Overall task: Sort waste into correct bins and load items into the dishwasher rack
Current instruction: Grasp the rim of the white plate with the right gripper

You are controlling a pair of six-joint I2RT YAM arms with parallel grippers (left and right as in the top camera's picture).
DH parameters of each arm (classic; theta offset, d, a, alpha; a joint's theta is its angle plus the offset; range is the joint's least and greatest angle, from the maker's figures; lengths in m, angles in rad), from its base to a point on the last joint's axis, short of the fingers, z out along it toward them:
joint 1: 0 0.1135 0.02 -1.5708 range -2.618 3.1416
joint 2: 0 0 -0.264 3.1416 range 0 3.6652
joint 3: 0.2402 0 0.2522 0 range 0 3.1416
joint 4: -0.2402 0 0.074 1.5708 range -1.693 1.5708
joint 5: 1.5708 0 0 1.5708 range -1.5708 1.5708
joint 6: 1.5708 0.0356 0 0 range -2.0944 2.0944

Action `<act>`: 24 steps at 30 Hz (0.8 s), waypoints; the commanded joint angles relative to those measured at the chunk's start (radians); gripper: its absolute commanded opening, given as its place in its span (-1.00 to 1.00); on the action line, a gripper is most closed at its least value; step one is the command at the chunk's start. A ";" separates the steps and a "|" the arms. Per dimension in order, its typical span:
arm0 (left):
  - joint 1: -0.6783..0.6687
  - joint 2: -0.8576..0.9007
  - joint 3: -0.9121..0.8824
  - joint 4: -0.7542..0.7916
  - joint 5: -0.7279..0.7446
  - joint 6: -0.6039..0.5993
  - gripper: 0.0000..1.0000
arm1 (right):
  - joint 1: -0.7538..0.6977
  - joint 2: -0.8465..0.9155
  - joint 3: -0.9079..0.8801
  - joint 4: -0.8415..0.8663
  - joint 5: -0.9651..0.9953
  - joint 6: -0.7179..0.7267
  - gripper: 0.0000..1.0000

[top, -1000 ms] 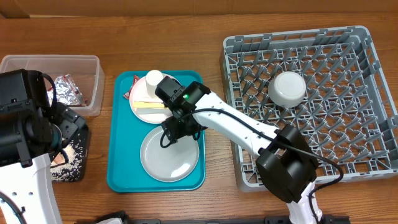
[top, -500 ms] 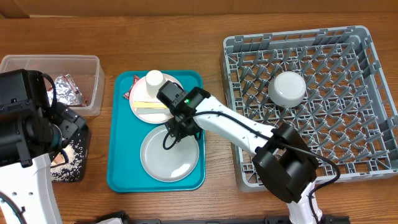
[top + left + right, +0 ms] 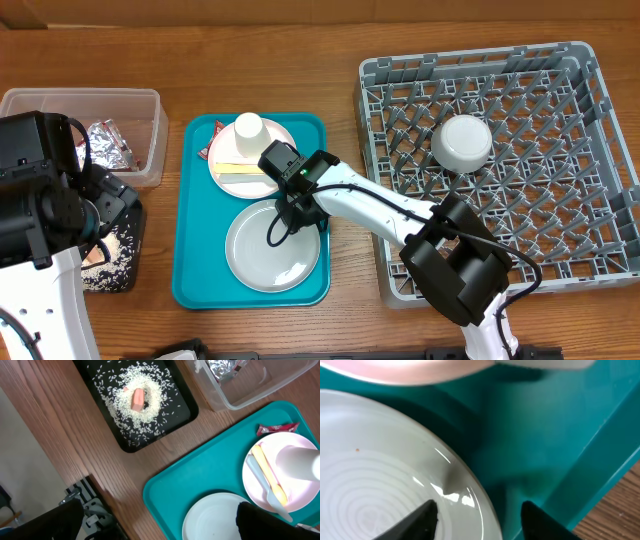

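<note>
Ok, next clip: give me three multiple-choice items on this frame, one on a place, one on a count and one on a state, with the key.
1. Where is the white bowl? A in the dishwasher rack; B in a sink; C inside a cupboard.
2. How many plates lie on the teal tray? A one; B two; C three.
3. How do the jaws of the right tool stand? A shut tight on nothing; B apart, either side of the rim of the grey plate; C out of every view.
Key: 1 A, the overhead view shows it among the pegs. 2 B, the grey plate and the pinkish-white plate. 3 B, the right wrist view shows one finger over the plate and the other over the tray.
</note>
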 commanded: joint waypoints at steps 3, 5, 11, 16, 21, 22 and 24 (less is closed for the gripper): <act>0.006 -0.015 0.016 -0.002 -0.017 0.012 0.99 | -0.002 0.002 -0.007 0.016 -0.013 0.003 -0.22; 0.006 -0.015 0.016 -0.002 -0.016 0.012 1.00 | -0.002 0.002 -0.007 0.020 -0.012 0.007 -0.43; 0.006 -0.015 0.016 -0.002 -0.016 0.012 0.99 | -0.002 0.001 -0.006 0.023 -0.014 0.029 -0.83; 0.006 -0.015 0.016 -0.002 -0.016 0.012 1.00 | -0.003 0.001 -0.004 0.013 -0.051 0.029 -0.92; 0.006 -0.015 0.016 -0.002 -0.016 0.012 1.00 | -0.003 -0.009 -0.003 0.002 -0.084 0.028 -0.92; 0.006 -0.015 0.016 -0.002 -0.017 0.012 0.99 | -0.003 -0.012 0.000 -0.009 -0.085 0.028 -0.92; 0.006 -0.015 0.016 -0.002 -0.017 0.012 1.00 | -0.003 -0.025 0.020 -0.053 -0.091 0.023 -0.92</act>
